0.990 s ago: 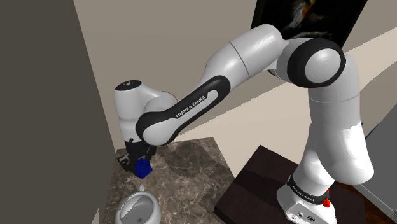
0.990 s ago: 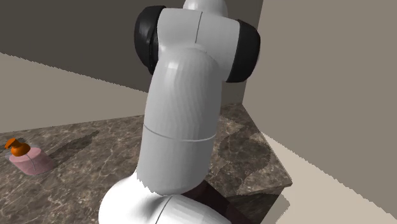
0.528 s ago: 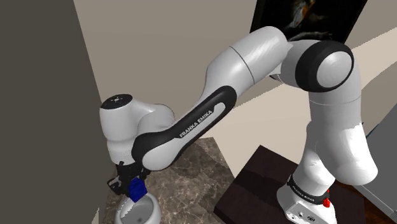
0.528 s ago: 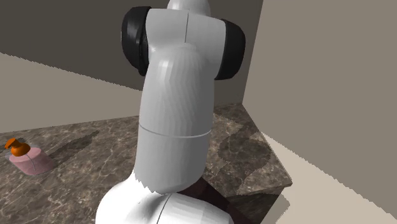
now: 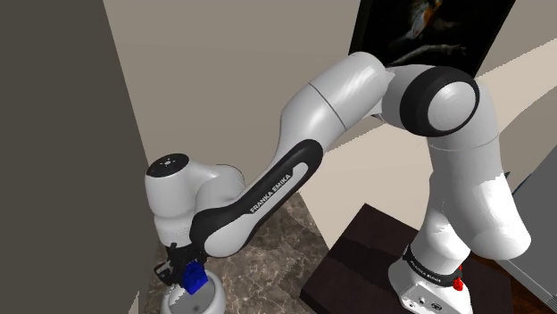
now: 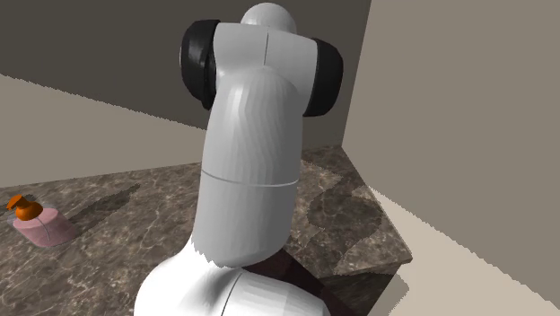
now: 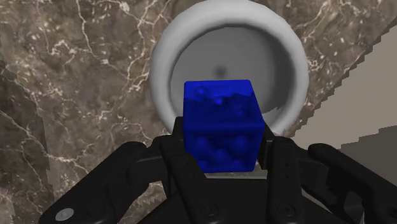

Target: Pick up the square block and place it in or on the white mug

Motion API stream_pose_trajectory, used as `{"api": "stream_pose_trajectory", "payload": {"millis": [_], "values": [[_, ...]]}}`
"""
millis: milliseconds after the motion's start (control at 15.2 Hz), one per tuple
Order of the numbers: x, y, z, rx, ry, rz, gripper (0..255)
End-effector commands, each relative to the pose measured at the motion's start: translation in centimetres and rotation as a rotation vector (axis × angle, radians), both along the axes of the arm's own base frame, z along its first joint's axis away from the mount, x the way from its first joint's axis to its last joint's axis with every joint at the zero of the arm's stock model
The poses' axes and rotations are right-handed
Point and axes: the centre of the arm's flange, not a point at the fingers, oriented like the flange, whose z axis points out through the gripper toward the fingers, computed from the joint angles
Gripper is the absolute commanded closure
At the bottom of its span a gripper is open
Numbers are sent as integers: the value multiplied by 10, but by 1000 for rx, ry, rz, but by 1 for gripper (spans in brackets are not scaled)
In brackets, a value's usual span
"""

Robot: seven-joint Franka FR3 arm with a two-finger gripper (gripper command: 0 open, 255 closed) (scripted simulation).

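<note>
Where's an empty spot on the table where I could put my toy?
The marble table is bare between the pink pump bottle and the arm. It is bare again on the arm's other side, out to the table's corner. It is crowded at the white mug, where the gripper holds the blue block over it.

The blue cube [image 7: 222, 126], glossy and bumpy, is clasped in the gripper [image 7: 222, 145] over the open mouth of the mug [image 7: 167, 70]. The grey-white mug stands upright on the counter [image 7: 70, 95], at the shoulder view's lower left.
</note>
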Motion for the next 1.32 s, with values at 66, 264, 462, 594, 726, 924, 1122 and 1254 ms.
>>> {"api": "stream_pose_trajectory", "payload": {"millis": [66,264,462,594,726,924,1122,1254], "values": [[0,0,-15,0,0,0,255],[0,0,-23,0,0,0,255],[0,0,-23,0,0,0,255],[0,0,-23,0,0,0,255],[0,0,-22,0,0,0,0],[0,-1,-23,0,0,0,0],[0,0,-9,0,0,0,0],[0,-1,17,0,0,0,0]]}}
